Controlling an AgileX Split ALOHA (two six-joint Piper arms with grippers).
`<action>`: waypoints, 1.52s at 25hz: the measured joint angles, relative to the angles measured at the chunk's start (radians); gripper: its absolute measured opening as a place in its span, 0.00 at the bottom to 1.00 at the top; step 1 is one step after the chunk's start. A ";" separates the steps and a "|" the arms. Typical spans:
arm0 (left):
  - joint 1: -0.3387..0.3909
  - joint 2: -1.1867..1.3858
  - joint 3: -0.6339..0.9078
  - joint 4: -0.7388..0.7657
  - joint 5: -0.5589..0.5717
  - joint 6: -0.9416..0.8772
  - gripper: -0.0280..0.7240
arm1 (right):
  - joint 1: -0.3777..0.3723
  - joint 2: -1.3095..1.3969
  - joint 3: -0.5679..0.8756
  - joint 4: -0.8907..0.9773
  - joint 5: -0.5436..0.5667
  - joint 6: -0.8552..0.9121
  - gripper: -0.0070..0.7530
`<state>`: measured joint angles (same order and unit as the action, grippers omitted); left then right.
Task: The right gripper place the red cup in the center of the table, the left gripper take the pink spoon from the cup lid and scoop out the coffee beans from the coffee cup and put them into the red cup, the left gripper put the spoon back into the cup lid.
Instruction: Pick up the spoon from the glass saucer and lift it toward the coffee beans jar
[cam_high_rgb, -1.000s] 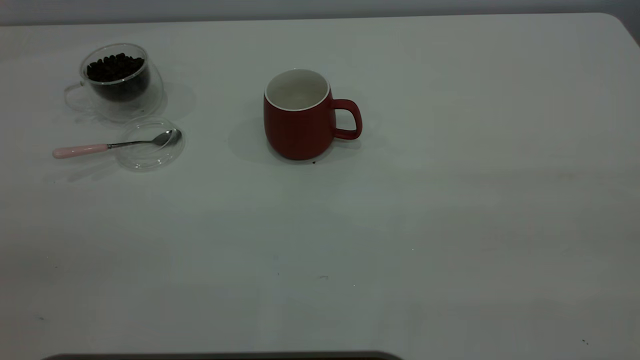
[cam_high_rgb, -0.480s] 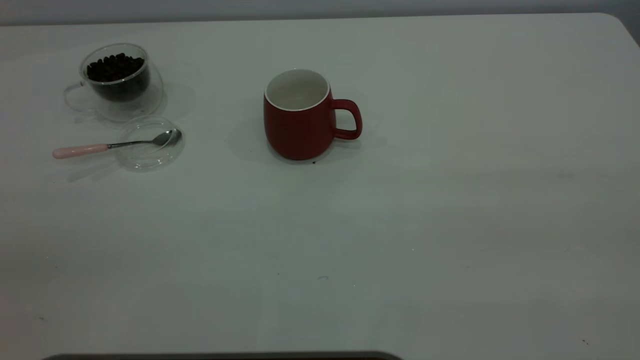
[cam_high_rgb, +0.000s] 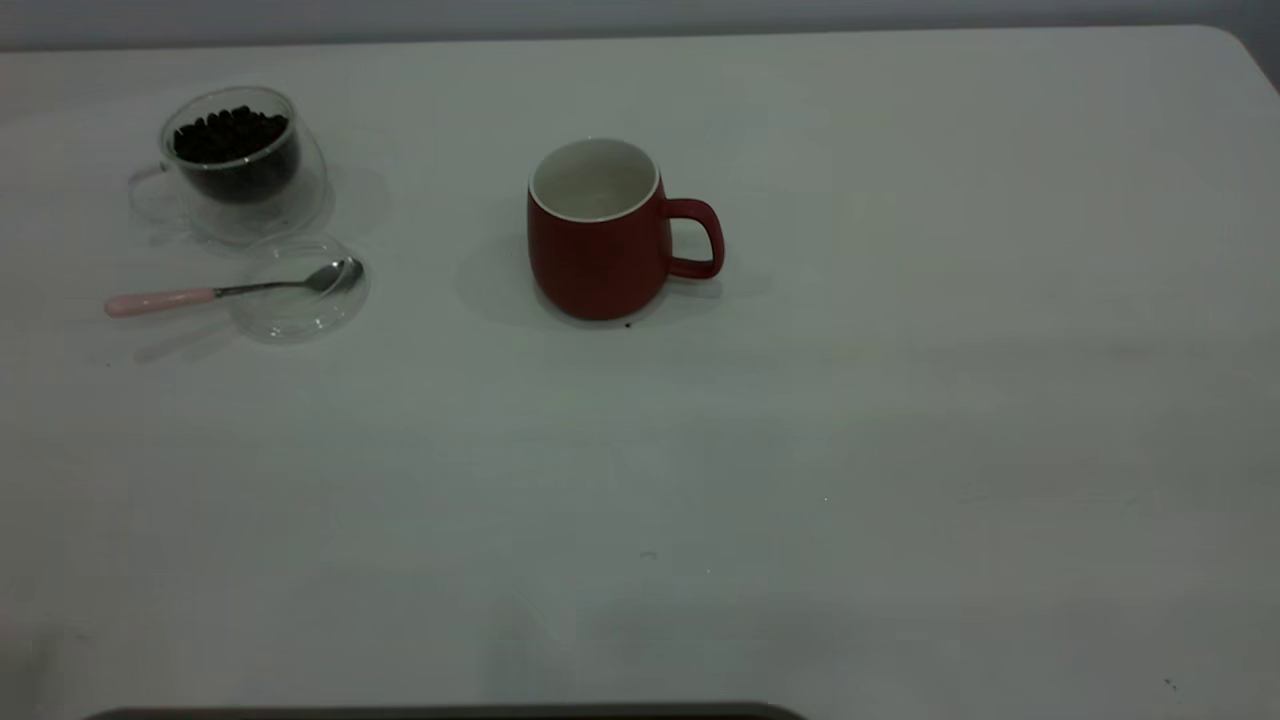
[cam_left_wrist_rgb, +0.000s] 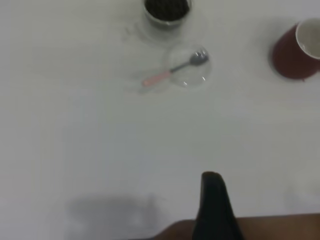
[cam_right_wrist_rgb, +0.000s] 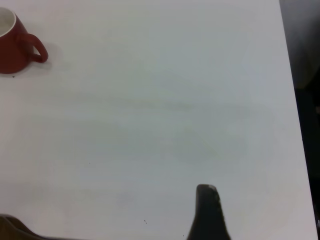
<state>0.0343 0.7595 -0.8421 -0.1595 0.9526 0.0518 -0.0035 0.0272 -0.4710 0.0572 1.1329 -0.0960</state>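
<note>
The rounded dark red matte mug (cam_high_rgb: 600, 245) has a white inside, a thin white rim and a red loop handle at its three o'clock; the clear double-walled glass cup (cam_high_rgb: 240, 165) holds near-black brown roasted beans (cam_high_rgb: 230, 133); the teaspoon (cam_high_rgb: 235, 289) is shiny silver with a pale pink handle, lying on a colourless glass lid (cam_high_rgb: 298, 288); the plain white tabletop (cam_high_rgb: 900, 420) carries tiny dark specks.

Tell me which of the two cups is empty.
The red cup near the table's middle: its white inside is bare. The clear glass coffee cup, far left, holds dark coffee beans.
</note>
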 joint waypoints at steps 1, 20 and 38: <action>0.000 0.081 -0.025 -0.013 -0.006 0.001 0.82 | 0.000 0.000 0.000 0.000 0.000 0.000 0.79; 0.378 0.982 -0.152 -0.575 -0.101 0.647 0.99 | 0.000 0.000 0.000 0.000 -0.001 0.000 0.79; 0.638 1.496 -0.203 -0.956 -0.103 1.187 0.99 | 0.000 0.000 0.000 0.001 -0.002 0.000 0.79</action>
<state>0.6718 2.2553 -1.0449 -1.1153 0.8493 1.2387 -0.0035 0.0272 -0.4710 0.0581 1.1308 -0.0960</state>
